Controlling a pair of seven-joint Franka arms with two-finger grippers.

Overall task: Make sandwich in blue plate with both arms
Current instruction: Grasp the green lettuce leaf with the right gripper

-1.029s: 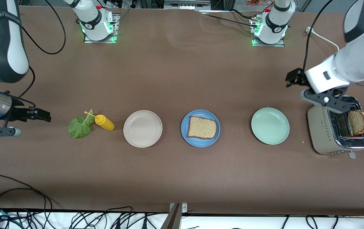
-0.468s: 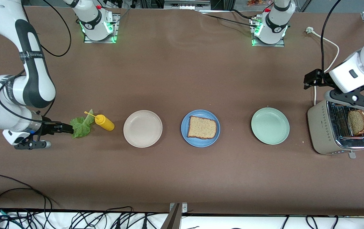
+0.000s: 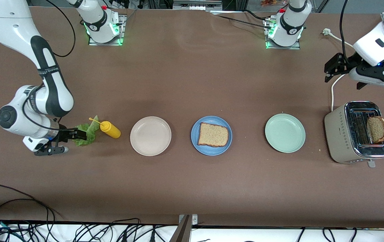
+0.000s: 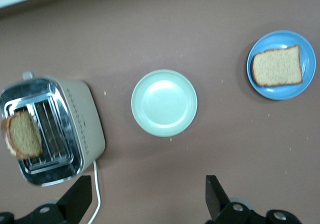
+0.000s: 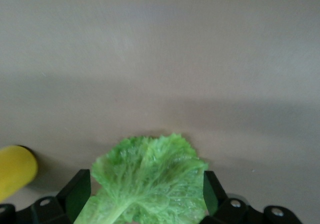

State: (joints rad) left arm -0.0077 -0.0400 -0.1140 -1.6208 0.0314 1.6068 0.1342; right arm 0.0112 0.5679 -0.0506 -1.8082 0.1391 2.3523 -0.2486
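Observation:
One brown bread slice (image 3: 213,134) lies flat on the blue plate (image 3: 212,151) in the middle of the table. A second slice (image 3: 376,129) stands in a slot of the toaster (image 3: 341,134) at the left arm's end. The green lettuce leaf (image 3: 87,131) lies on the table at the right arm's end. My right gripper (image 3: 81,134) is low at the leaf and open, one finger on each side of the lettuce (image 5: 150,181). My left gripper (image 3: 329,70) hangs open and holds nothing, over the table beside the toaster's cord.
A yellow squeeze bottle (image 3: 110,129) lies touching the lettuce. A beige plate (image 3: 150,135) and a mint-green plate (image 3: 285,133) flank the blue one. The toaster's white cord (image 3: 341,40) runs under the left gripper.
My right arm swung in from the table's end and its gripper now straddles the lettuce. My left gripper rose a little and drew back toward its base.

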